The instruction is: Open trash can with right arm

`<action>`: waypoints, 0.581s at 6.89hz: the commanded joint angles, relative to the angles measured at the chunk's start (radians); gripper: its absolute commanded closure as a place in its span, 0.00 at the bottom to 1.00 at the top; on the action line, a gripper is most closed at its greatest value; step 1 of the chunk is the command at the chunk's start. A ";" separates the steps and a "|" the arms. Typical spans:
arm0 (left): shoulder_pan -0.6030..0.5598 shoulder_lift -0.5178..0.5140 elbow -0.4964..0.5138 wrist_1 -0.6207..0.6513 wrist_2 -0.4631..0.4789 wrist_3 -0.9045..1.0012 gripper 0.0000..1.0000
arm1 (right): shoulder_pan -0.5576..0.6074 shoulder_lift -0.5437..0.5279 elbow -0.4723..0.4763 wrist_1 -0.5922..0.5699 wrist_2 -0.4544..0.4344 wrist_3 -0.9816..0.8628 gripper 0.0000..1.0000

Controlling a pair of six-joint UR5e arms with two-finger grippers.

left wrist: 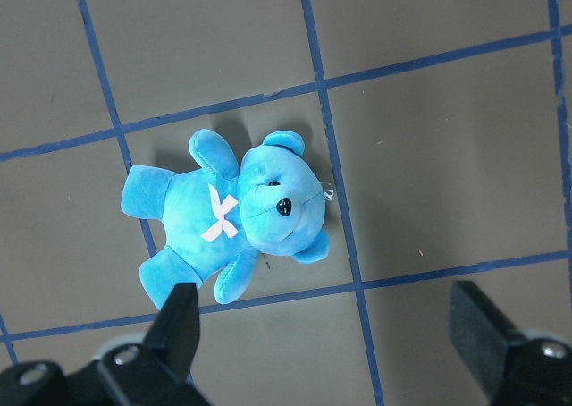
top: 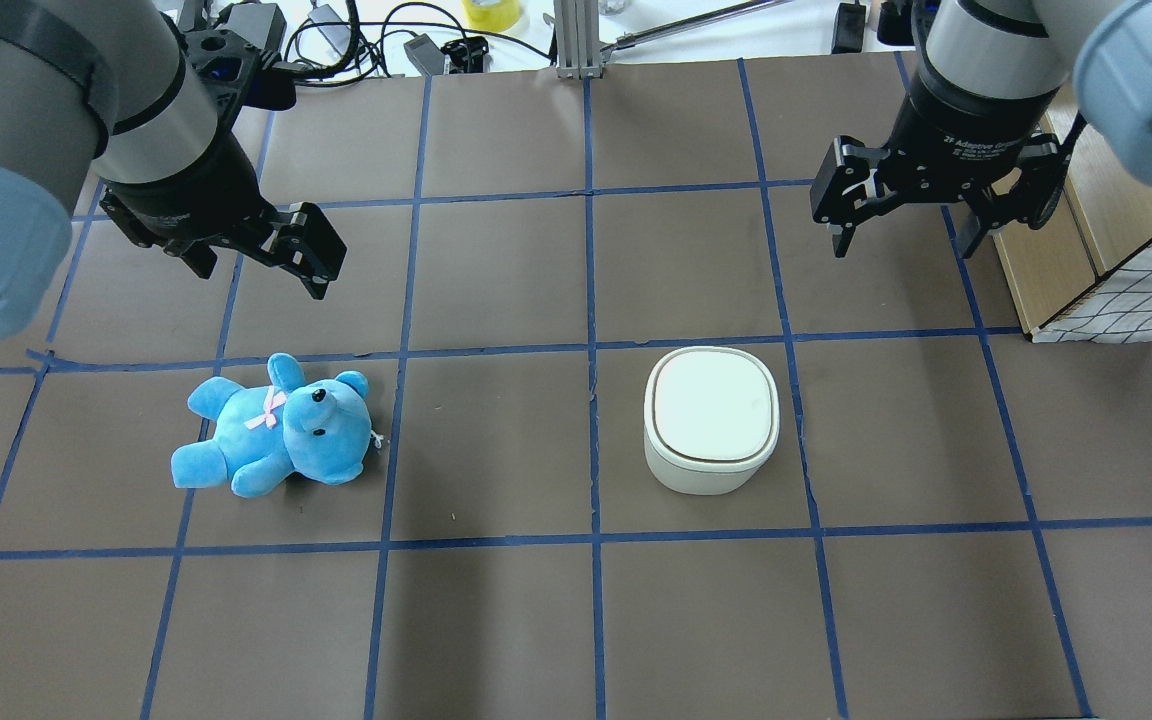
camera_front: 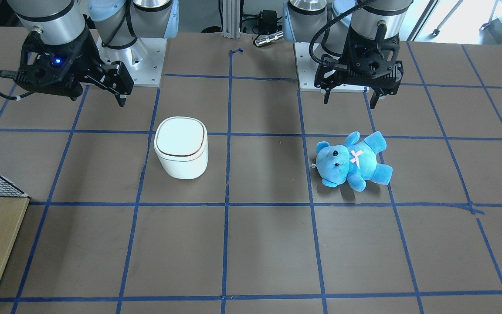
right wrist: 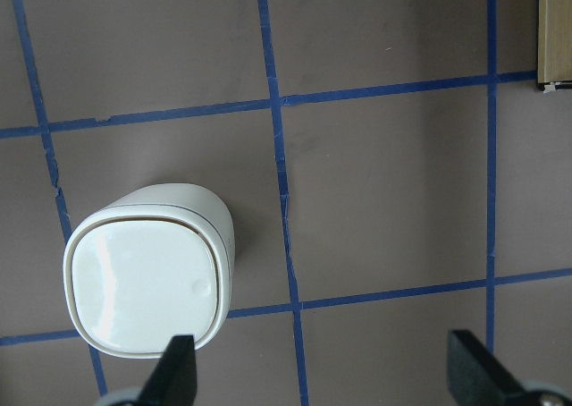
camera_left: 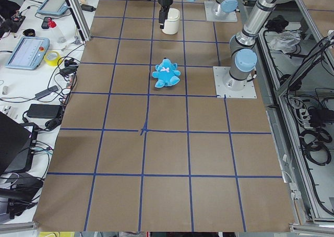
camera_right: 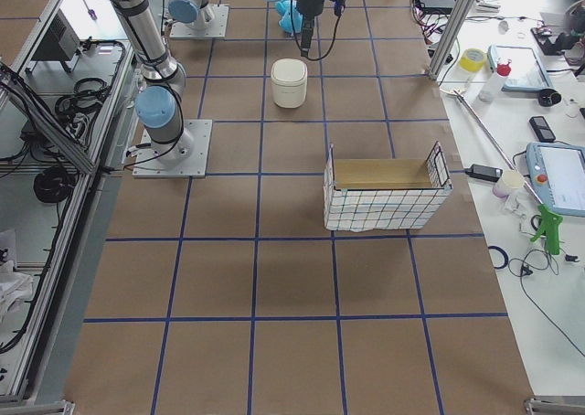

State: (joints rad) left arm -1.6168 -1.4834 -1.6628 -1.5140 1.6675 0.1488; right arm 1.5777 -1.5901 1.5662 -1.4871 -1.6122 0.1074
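The white trash can (top: 711, 420) stands on the table with its lid shut. It also shows in the front view (camera_front: 181, 147) and in the right wrist view (right wrist: 147, 276). My right gripper (top: 906, 235) is open and empty. It hangs above the table, beyond the can and a little to its right, and touches nothing. In the front view the right gripper (camera_front: 96, 89) shows a blue light. My left gripper (top: 261, 265) is open and empty above the blue teddy bear (top: 271, 440).
The teddy (left wrist: 232, 214) lies on its back under the left wrist camera. A wire-mesh basket (top: 1126, 290) with wooden panels inside sits at the table's right edge near the right arm. Blue tape lines grid the brown table (top: 496, 300).
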 commanded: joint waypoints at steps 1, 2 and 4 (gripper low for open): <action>0.000 0.000 0.000 0.000 0.000 0.000 0.00 | -0.002 -0.001 0.000 -0.001 0.000 0.000 0.00; 0.000 0.000 0.000 0.000 0.000 0.000 0.00 | -0.002 -0.001 0.000 0.001 0.000 0.000 0.00; 0.000 0.000 0.000 0.000 0.000 0.000 0.00 | -0.002 -0.002 -0.001 -0.004 0.003 -0.002 0.00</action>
State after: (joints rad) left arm -1.6169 -1.4833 -1.6628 -1.5140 1.6674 0.1488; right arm 1.5755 -1.5912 1.5659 -1.4884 -1.6107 0.1070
